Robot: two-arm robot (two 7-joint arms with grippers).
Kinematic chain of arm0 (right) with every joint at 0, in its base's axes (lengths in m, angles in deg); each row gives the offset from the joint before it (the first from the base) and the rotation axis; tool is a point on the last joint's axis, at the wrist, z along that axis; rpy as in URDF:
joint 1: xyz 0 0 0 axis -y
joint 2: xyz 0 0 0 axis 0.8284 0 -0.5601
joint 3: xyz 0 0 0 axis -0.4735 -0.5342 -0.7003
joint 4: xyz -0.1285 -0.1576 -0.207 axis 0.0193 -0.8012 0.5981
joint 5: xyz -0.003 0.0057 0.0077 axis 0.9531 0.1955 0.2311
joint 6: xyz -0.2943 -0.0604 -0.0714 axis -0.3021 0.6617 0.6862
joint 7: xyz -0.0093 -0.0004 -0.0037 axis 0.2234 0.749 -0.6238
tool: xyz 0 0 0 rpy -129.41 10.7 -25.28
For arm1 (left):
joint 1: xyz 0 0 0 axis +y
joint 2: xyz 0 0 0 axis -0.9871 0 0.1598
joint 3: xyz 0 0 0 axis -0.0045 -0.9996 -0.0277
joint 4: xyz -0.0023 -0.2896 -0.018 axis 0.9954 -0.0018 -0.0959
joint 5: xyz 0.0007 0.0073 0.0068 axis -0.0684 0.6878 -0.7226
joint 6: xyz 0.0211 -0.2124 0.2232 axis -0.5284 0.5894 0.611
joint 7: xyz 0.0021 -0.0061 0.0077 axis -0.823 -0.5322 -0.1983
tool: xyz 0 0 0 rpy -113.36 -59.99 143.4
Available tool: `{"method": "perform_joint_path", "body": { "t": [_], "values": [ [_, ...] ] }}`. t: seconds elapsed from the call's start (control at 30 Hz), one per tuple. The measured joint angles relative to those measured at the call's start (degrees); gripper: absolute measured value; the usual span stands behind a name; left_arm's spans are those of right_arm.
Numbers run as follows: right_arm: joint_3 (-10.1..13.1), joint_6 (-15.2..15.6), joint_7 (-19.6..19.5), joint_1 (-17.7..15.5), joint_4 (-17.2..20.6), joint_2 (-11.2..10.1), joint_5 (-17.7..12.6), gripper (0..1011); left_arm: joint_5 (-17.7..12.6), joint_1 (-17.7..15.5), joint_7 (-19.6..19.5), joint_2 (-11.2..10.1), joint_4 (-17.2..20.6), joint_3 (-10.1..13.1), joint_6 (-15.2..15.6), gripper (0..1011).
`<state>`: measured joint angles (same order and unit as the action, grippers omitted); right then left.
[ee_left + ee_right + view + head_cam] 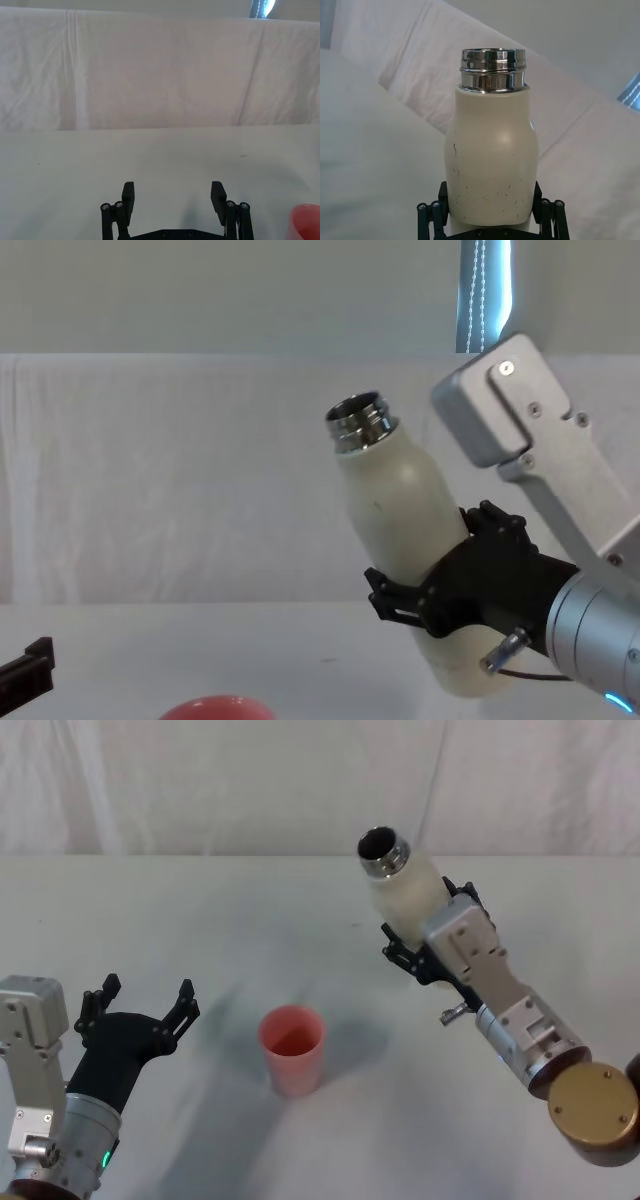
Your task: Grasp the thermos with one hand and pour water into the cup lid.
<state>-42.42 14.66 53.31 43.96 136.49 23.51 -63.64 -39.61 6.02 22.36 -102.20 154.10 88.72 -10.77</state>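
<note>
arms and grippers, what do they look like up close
Both arms have silver-grey metal housings with small screws and black linkage grippers. The right gripper sits on a boxy silver wrist ending in a brass-coloured round cap. The left gripper has flat black fingers and a green light near its wrist.

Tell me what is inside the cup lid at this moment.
In the head view, the cup lid stands upright on the table, its inside pink with no clear water visible. The right gripper holds the thermos tilted, away from the lid. The left gripper waits open.
</note>
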Motion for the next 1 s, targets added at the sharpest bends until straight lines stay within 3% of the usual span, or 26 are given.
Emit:
{"method": "perform_joint_path", "body": {
  "t": [1.0],
  "values": [
    [-5.5, -2.3, -2.9, -2.4, 3.3, -6.6, 21.9, 950, 0.0, 0.0, 0.0, 0.0, 0.0, 0.0, 0.0, 1001]
  ]
}}
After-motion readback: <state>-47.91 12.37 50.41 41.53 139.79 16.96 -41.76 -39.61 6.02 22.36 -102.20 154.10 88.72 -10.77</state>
